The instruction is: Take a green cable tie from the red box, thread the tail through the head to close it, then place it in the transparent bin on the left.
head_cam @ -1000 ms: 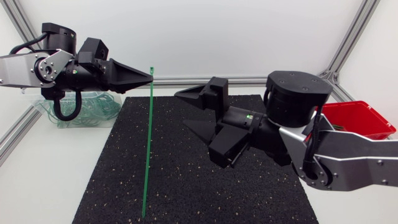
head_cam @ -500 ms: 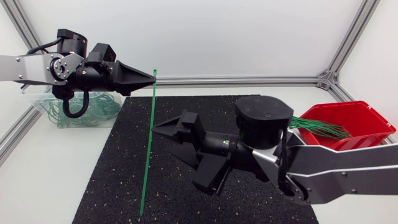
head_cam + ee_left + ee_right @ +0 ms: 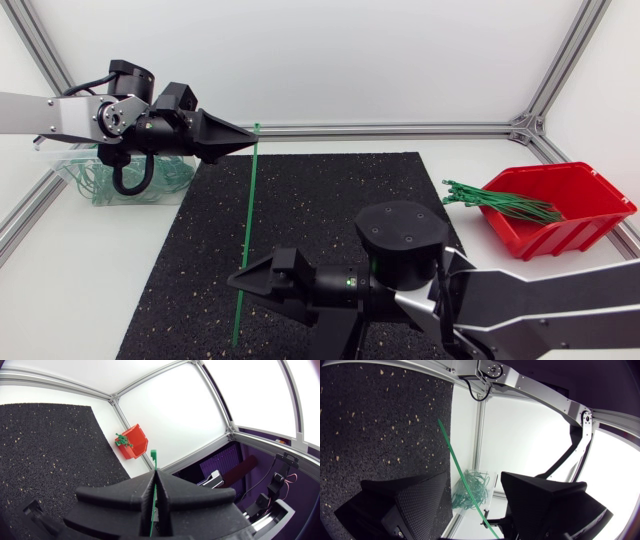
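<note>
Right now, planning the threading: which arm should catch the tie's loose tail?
Right. The right gripper is open near the tail of the green cable tie; the left gripper holds its head end.

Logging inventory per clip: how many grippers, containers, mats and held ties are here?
Grippers: 2 (left gripper, right gripper)
Containers: 2 (red box, bin)
Mat: 1
Held tie: 1
Loose ties: too bunched to count
Total: 6

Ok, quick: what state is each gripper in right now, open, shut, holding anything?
Left gripper: shut on the green cable tie, near its head end.
Right gripper: open, the tie passing between its spread fingers.
</note>
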You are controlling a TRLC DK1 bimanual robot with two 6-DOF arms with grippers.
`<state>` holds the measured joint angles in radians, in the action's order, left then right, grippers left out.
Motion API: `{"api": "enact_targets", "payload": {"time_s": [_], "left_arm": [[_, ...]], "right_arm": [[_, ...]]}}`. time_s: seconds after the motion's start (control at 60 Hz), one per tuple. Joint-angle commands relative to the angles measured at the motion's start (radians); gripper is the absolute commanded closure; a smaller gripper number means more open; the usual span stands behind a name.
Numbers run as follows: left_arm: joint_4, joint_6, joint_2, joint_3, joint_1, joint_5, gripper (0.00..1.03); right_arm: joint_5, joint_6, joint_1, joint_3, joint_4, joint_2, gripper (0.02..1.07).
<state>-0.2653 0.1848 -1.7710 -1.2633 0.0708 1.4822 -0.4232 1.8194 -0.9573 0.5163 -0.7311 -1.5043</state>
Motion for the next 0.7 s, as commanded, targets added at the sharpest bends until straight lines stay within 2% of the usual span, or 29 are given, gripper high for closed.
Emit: {"api": "enact_targets", "payload": {"time_s": [0.0, 0.067, 0.117, 0.267, 0.367, 0.45, 0.5, 0.533, 0.683], "left_arm": [[-0.006, 0.016, -0.013, -0.004, 0.014, -0.002, 1.00], [-0.008, 0.016, -0.013, 0.001, 0.017, -0.005, 1.00], [-0.008, 0.016, -0.011, 0.005, 0.017, -0.007, 1.00], [-0.006, 0.015, -0.008, 0.016, 0.026, -0.014, 1.00], [-0.011, 0.015, -0.005, 0.018, 0.030, -0.017, 1.00], [-0.012, 0.015, -0.002, 0.018, 0.032, -0.019, 1.00], [-0.014, 0.015, 0.002, 0.019, 0.034, -0.019, 1.00], [-0.015, 0.015, 0.004, 0.019, 0.037, -0.019, 1.00], [-0.017, 0.015, 0.015, 0.025, 0.044, -0.028, 1.00]], "right_arm": [[-0.006, 0.032, -0.023, -0.030, -0.010, -0.027, 0.47], [-0.006, 0.032, -0.032, -0.030, -0.011, -0.036, 0.63], [0.000, 0.032, -0.035, -0.030, -0.028, -0.053, 0.71], [0.009, 0.032, -0.034, -0.019, -0.048, -0.076, 0.74], [0.014, 0.032, -0.034, -0.022, -0.050, -0.071, 0.89], [0.018, 0.032, -0.034, -0.025, -0.050, -0.068, 0.89], [0.018, 0.032, -0.034, -0.030, -0.050, -0.065, 0.94], [0.021, 0.032, -0.034, -0.035, -0.051, -0.063, 1.02], [0.011, 0.021, -0.029, -0.050, -0.048, -0.056, 1.01]]}}
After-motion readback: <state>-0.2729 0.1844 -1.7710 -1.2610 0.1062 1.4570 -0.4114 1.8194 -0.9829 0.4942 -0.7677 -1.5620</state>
